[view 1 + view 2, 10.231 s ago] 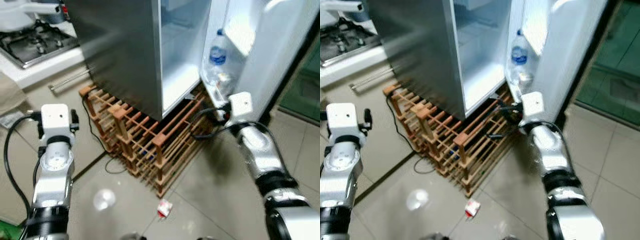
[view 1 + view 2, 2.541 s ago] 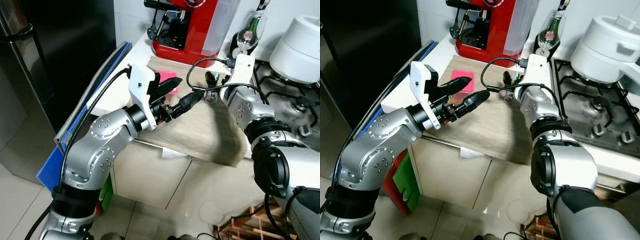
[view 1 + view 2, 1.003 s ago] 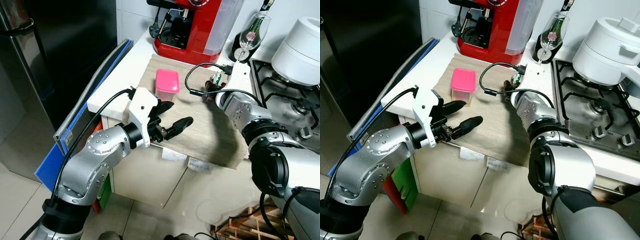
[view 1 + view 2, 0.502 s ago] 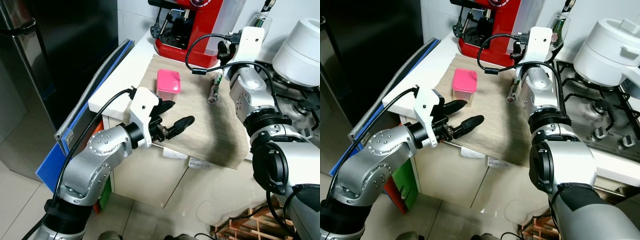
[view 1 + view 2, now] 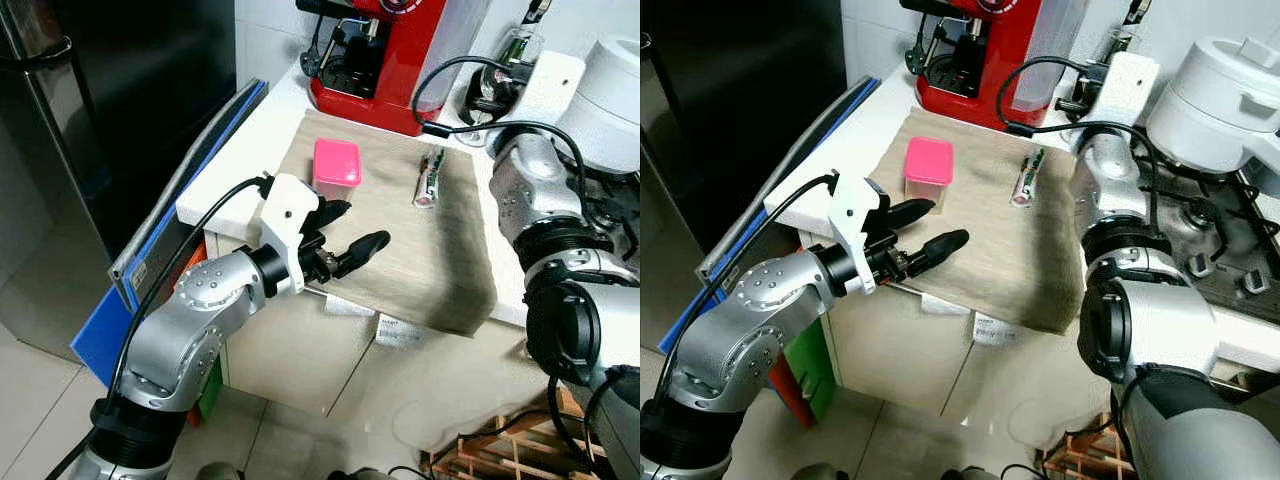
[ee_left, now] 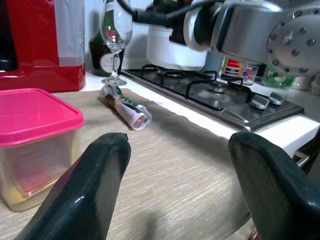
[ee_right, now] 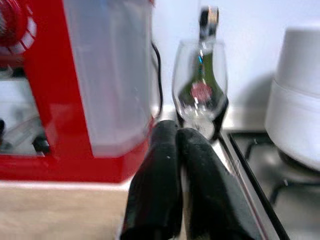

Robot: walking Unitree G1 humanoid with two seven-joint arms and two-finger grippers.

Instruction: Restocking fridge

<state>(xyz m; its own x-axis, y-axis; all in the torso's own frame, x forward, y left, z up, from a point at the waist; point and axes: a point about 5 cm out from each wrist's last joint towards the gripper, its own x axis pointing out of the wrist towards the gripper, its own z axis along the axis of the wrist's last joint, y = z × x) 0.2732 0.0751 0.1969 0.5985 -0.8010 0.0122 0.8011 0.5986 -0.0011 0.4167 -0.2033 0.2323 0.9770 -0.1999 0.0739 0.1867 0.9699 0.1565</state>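
Pink-lidded container [image 5: 336, 165] sits on the beige cloth [image 5: 420, 250] over the counter in the head views, a rolled packet [image 5: 430, 181] well apart from it, while the left gripper [image 5: 345, 235] hovers at the cloth's near edge, fingers spread and empty. Left wrist view: those fingers [image 6: 95, 185] are wide apart, container [image 6: 32, 137] just beyond. Right wrist view: right gripper [image 7: 172, 187] pressed closed, empty, before a wine glass [image 7: 200, 90] and red coffee machine [image 7: 75, 90].

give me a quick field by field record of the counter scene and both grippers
surface: beige mat on white counter
container: pink-lidded tub on the mat
packet: small rolled packet lying on the mat, apart from the tub
left gripper: open, at the mat's near edge, short of the tub
right gripper: shut, empty, near the wine glass
behind: red coffee machine
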